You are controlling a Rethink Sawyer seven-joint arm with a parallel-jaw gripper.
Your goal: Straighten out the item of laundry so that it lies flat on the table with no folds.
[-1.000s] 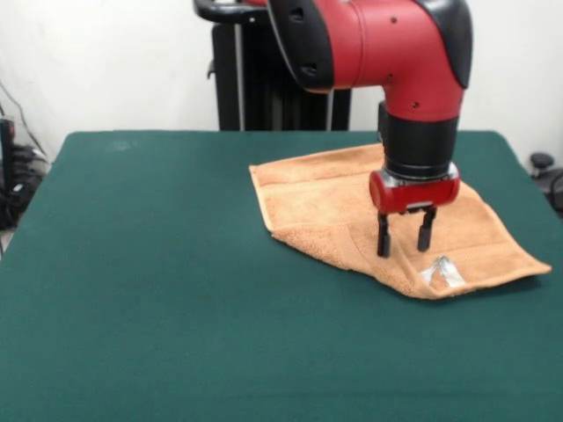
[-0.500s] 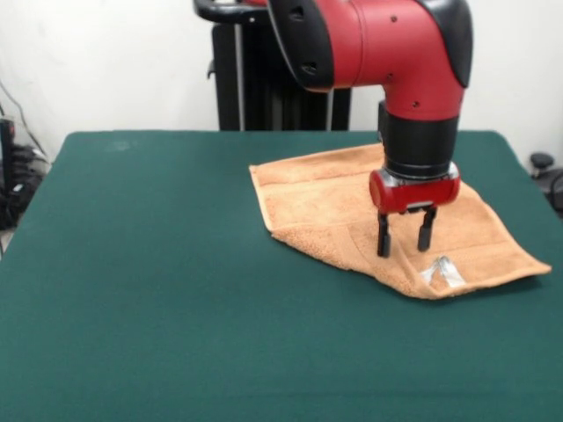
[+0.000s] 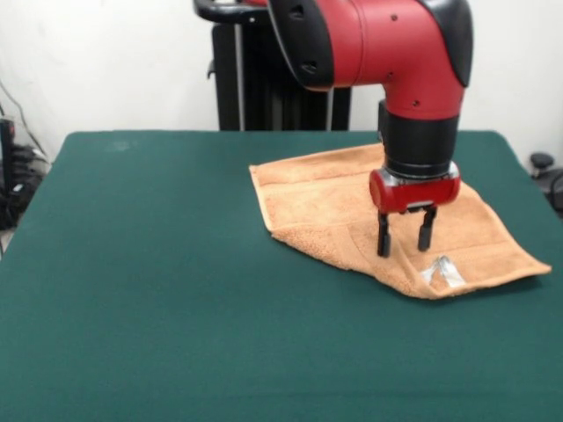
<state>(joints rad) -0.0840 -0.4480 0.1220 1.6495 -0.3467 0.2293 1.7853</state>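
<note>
— Dark green felt covers the table [image 3: 158, 290], with a pale wall and the robot's black pedestal [image 3: 264, 79] behind it. What does the front view show on that cloth?

— A light-orange terry hand towel [image 3: 317, 207] lies on the far right part of the table, directly under the pincer and spreading out to both sides of it. It is not flat: one edge is doubled over, with a thick fold running just beside the pincer on the camera's side.

— And the pincer itself?

— The gripper [image 3: 404, 240] points straight down from the red and black arm [image 3: 387, 44]. Its two black fingers [image 3: 383, 237] stand parted with a clear gap between them, holding nothing. Their tips sit right at the towel's surface; I cannot tell whether they touch it.

— Anything else nearby?

— A small white label [image 3: 442, 271] shows on the towel's near edge, just to the camera's right of the fingers and a little nearer the camera.
</note>
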